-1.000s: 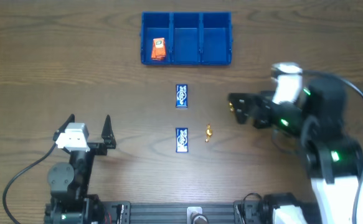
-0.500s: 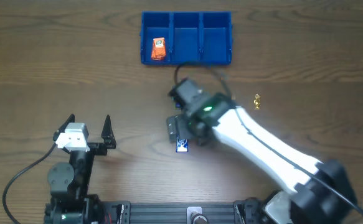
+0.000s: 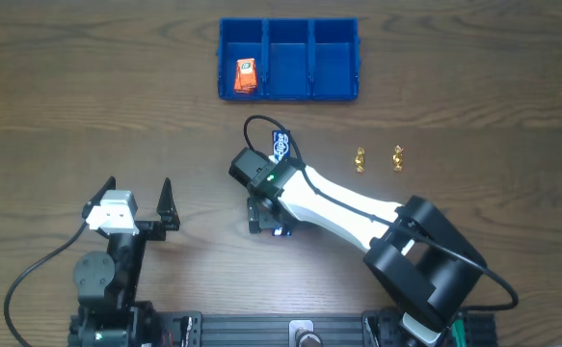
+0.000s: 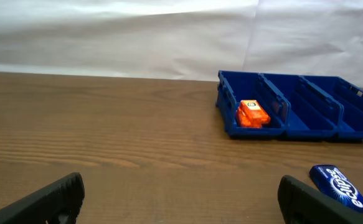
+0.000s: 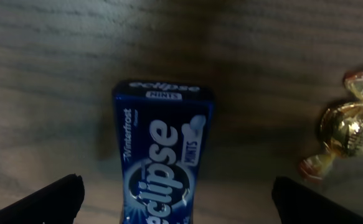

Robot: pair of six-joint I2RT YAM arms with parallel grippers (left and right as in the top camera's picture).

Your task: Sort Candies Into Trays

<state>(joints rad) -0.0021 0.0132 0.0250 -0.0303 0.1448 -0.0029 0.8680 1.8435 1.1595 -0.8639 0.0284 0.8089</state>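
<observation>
I count two blue packs, three gold candies and one orange candy (image 3: pixel 246 76). One pack (image 5: pixel 162 168) lies on the counter (image 3: pixel 88 116) between my right fingers (image 5: pixel 50 199), which are apart. Its long axis runs straight away from them, and a gold candy (image 5: pixel 346 130) is just beside it. The other pack (image 3: pixel 281 145) lies lengthwise toward the tray (image 3: pixel 288 94). The orange candy is in the left compartment. My left fingers (image 4: pixel 50 199) are apart, empty.

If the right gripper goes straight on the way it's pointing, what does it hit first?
Most likely the blue rectangular mint pack, flat on the wooden table, centred under the open right gripper; its height is unclear.
</observation>
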